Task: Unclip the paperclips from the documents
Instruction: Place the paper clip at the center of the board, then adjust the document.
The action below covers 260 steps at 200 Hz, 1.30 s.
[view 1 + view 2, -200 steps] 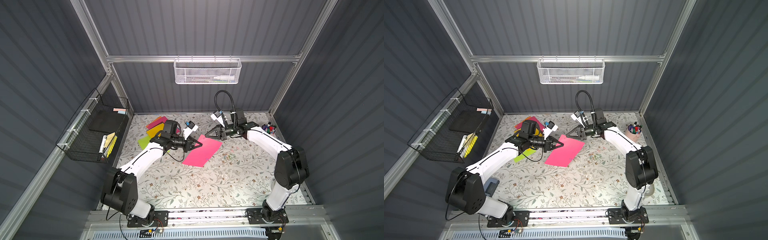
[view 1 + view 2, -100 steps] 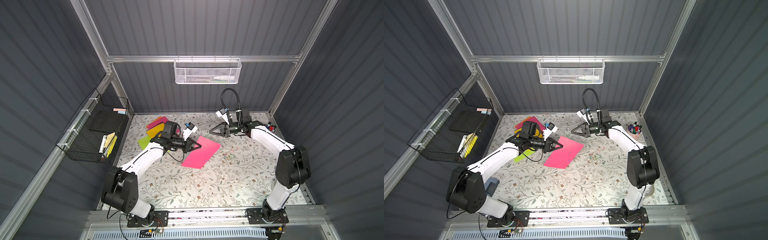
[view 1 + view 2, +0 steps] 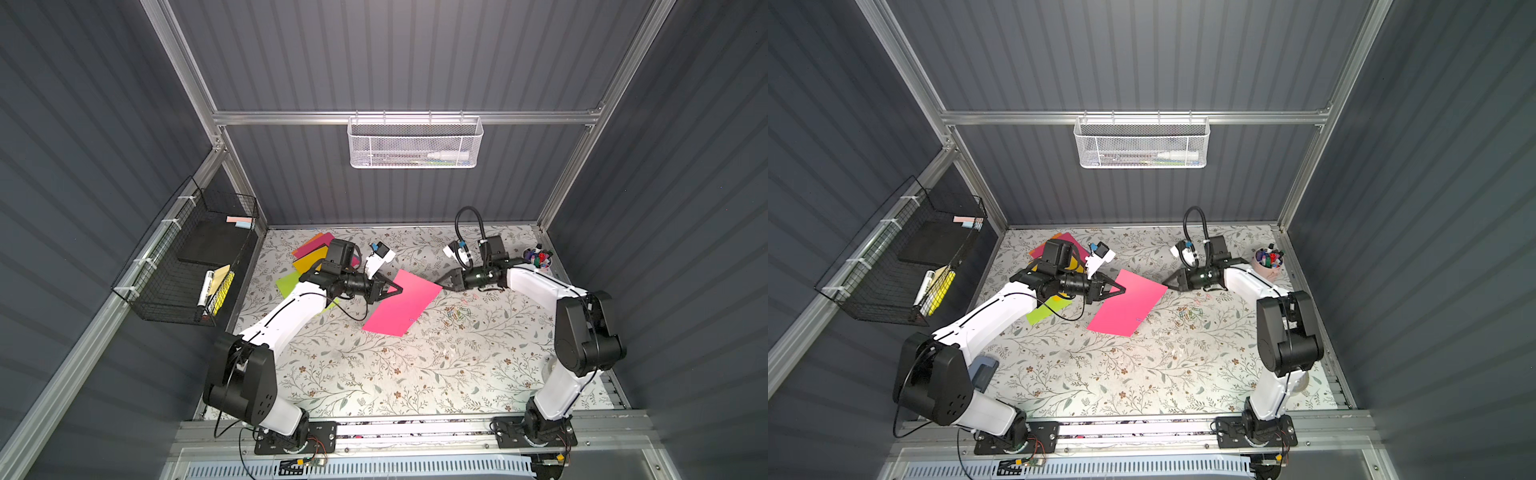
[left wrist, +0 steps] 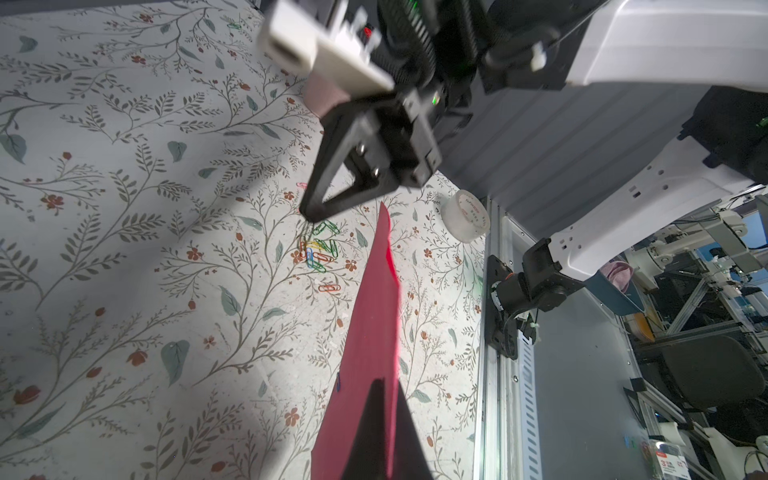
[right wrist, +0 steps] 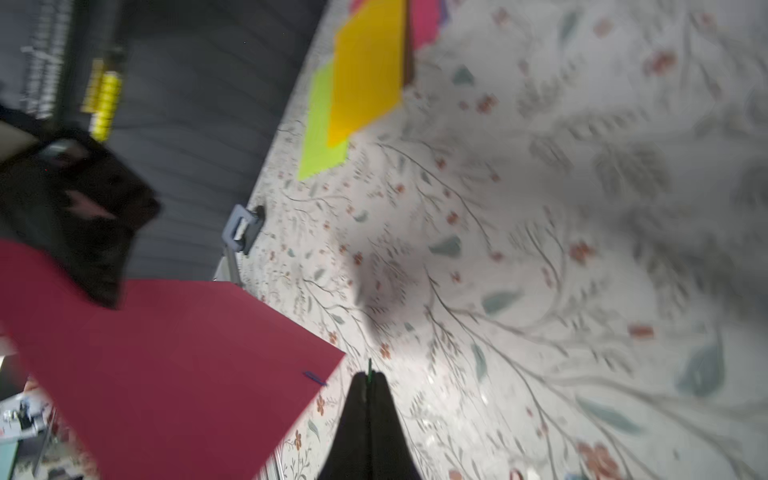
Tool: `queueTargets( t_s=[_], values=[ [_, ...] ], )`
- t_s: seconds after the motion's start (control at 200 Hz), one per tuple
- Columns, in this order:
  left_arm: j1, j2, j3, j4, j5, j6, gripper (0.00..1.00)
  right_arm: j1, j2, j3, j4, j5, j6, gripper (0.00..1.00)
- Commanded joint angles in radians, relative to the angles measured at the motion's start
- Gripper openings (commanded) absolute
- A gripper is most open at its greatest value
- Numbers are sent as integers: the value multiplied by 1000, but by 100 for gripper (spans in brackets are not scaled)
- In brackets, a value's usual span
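Paperclips (image 3: 457,313) lie loose right of centre in both top views, beside the pink sheet (image 3: 405,305). Left wrist: left gripper (image 4: 376,384) clamps the sheet's edge. Right wrist: right gripper (image 5: 369,376) is closed, pinching a green sliver (image 5: 369,365).

Marker cup (image 3: 1268,266) (pink) and tape roll (image 4: 465,216) rest on table (image 3: 374,374).

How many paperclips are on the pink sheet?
1. A blue paperclip on the pink sheet's edge that faces the loose clip pile. Others may hide under the left gripper.
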Motion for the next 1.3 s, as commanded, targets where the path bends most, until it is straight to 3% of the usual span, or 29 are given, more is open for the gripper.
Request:
queueTargets(
  t_s=[0.0,0.16,0.31,0.38,0.51,0.6,0.685,0.845,1.076,1.296],
  values=[
    [9,-40,16,51,39,9,0,2,-6,-59,-95,214,42,2],
    [24,-64,6,108,78,-5,0,1,25,-92,-115,276,54,6],
    [40,-88,12,143,93,-19,0,2,5,-100,-106,285,35,46],
    [48,-97,23,159,106,-32,0,2,-22,-119,-93,267,14,53],
    [66,-110,43,229,140,-99,0,2,-149,-231,135,85,-22,56],
    [79,-110,63,260,168,-127,0,7,-280,-361,453,-116,0,61],
    [87,-106,80,274,201,-137,0,20,-363,-458,703,-164,45,69],
    [94,-98,86,290,250,-143,0,30,-306,-407,824,-264,80,72],
    [102,-104,86,300,264,-158,0,64,-215,-353,1058,-306,216,72],
    [105,-103,89,307,272,-169,0,122,-187,-310,1064,-325,220,70]
  ],
)
